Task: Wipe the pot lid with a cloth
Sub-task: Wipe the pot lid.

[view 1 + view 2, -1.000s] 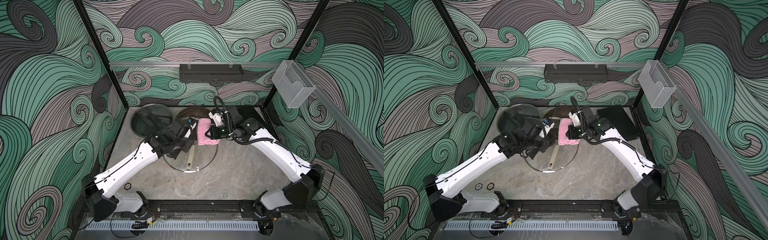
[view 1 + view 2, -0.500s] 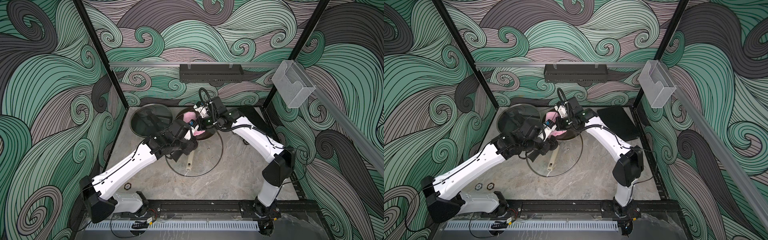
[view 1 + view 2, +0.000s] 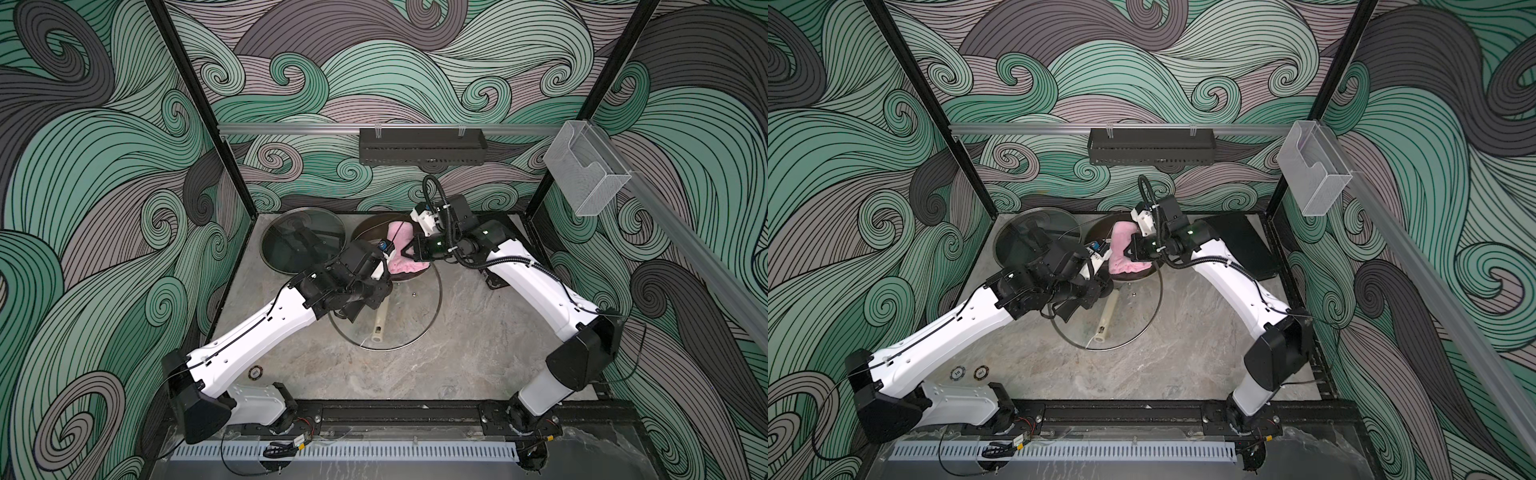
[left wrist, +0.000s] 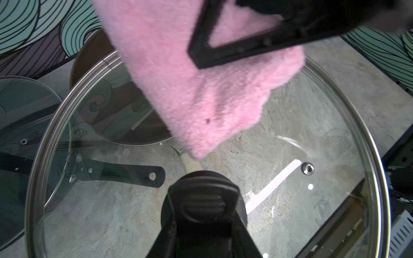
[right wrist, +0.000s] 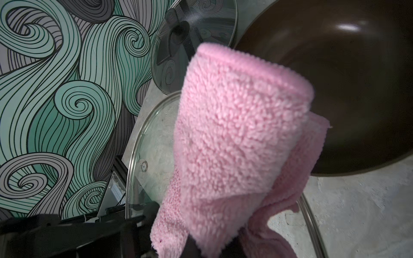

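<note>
One pan (image 3: 370,230) partly under lid (image 3: 413,309); right claw (image 3: 408,252) grips cloth (image 3: 397,232).

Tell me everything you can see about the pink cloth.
The cloth is a small pink towel with fluffy looped pile, folded over on itself, with one tiny dark speck. The right gripper is shut on one end; the rest drapes down and seems to rest against the clear glass lid that the left gripper holds.
</note>
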`<state>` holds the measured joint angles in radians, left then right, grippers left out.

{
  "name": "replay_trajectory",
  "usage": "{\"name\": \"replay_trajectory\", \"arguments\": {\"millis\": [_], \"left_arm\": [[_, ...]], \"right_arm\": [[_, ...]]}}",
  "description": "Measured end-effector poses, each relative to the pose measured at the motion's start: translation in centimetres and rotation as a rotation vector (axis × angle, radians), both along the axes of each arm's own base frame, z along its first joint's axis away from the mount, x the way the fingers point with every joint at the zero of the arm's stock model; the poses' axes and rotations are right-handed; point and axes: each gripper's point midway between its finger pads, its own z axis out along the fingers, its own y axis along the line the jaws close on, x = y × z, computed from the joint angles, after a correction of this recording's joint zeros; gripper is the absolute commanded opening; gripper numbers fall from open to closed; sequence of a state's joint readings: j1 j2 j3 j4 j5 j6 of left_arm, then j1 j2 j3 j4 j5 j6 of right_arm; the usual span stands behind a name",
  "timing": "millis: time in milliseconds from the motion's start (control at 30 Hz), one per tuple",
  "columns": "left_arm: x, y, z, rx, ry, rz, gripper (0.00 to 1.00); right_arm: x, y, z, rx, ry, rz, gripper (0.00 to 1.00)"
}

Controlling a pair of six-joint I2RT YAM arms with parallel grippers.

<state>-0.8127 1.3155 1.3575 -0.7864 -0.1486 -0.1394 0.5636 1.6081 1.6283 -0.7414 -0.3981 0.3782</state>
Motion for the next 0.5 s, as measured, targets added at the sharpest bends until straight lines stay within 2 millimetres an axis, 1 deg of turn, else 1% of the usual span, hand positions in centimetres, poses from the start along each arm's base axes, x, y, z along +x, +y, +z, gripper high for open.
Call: {"name": "replay_trajectory", "arguments": {"millis": [200,300,400,500], "left_arm": [[1.7,-0.1,0.7,0.01,-0.032,0.072,0.0],[2.4,-0.2,1.2,0.009,-0.041,0.096,0.0],[3.0,-0.5,1.6,0.007,-0.045,0.113,0.0],[3.7,-1.0,2.0,-0.005,-0.05,0.134,0.0]], "right_arm": [[-3.5,-2.3,-0.5,0.002,0.026,-0.025,0.0],[-5.2,-3.0,-0.9,0.025,0.042,-0.034,0.0],[-6.6,-3.1,-1.2,0.039,0.051,-0.031,0.0],[-8.3,-2.2,-1.6,0.055,0.06,-0.006,0.0]]}}
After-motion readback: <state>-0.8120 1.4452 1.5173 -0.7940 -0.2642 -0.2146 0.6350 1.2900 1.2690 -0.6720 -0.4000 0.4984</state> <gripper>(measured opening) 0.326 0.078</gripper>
